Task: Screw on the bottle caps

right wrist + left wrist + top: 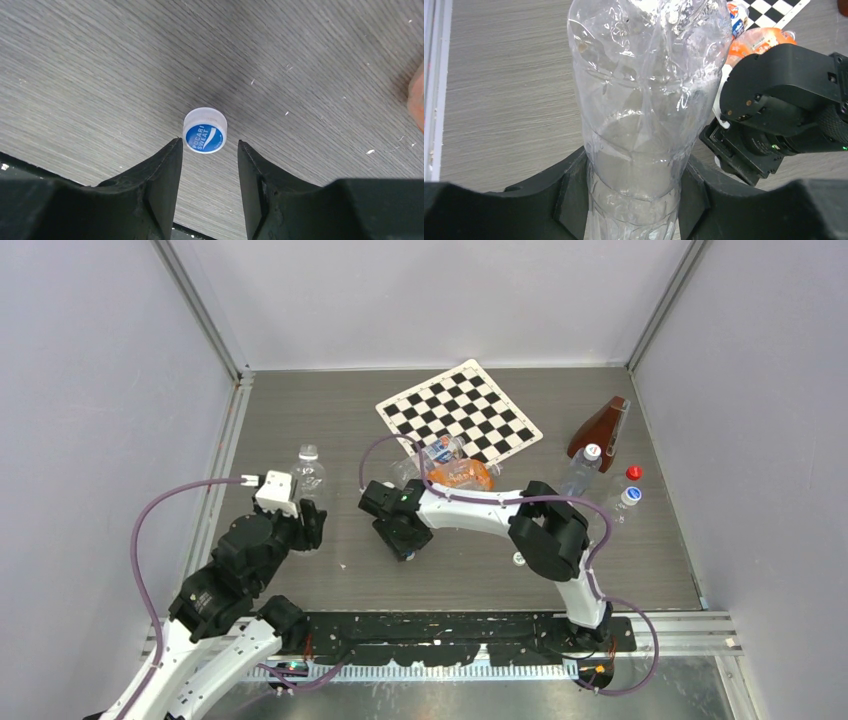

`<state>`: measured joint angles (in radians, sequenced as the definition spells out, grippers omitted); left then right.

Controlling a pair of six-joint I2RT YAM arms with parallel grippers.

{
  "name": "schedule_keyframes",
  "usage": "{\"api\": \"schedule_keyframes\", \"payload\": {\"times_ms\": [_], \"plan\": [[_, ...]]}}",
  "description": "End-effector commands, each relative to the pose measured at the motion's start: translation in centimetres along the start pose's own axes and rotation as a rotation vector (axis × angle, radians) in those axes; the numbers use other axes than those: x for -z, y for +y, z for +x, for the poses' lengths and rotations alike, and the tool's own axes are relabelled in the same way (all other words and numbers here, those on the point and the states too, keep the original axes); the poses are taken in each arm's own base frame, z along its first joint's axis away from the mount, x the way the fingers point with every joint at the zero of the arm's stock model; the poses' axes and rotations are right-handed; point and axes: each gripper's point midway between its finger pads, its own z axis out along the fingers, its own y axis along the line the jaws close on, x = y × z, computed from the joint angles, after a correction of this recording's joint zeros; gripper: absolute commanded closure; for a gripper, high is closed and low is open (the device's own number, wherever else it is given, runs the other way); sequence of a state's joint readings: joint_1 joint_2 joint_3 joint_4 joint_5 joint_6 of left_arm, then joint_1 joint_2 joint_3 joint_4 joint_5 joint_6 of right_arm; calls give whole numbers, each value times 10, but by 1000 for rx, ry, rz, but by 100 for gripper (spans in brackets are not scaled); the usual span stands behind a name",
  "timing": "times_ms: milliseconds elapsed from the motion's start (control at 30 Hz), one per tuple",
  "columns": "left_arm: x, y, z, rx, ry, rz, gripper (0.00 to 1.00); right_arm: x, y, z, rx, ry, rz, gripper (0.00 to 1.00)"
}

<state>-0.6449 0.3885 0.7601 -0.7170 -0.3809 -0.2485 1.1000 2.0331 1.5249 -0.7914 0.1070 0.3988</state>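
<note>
Right wrist only: cap (204, 130), seemingly untouched, beyond parted right fingers (160, 175); left fingers (569, 195) clamped on bottle (644, 100)

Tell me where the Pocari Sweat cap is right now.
Right wrist view: the Pocari Sweat cap lies label-up on the table, just ahead of the open right gripper, centred on its gap and touching neither finger.

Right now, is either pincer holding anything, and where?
The left pincer grips the clear bottle around its lower body; the right pincer, open over a cap, holds nothing.
</note>
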Motion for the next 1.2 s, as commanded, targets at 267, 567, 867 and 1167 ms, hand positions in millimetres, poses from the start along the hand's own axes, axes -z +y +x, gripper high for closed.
{"api": "schedule_keyframes", "payload": {"times_ms": [267, 567, 867, 1167], "plan": [[15, -8, -20, -120, -26, 88, 100, -7, 9, -11, -5, -4, 50, 62], [23, -39, -15, -272, -27, 312, 95, 35, -6, -15, 8, -51, 58, 85], [28, -89, -11, -461, -118, 632, 96, 186, -46, -32, 23, -307, -226, 98], [16, -118, -7, -561, -127, 788, 100, 301, -60, -27, 366, -685, -334, 99]]}}
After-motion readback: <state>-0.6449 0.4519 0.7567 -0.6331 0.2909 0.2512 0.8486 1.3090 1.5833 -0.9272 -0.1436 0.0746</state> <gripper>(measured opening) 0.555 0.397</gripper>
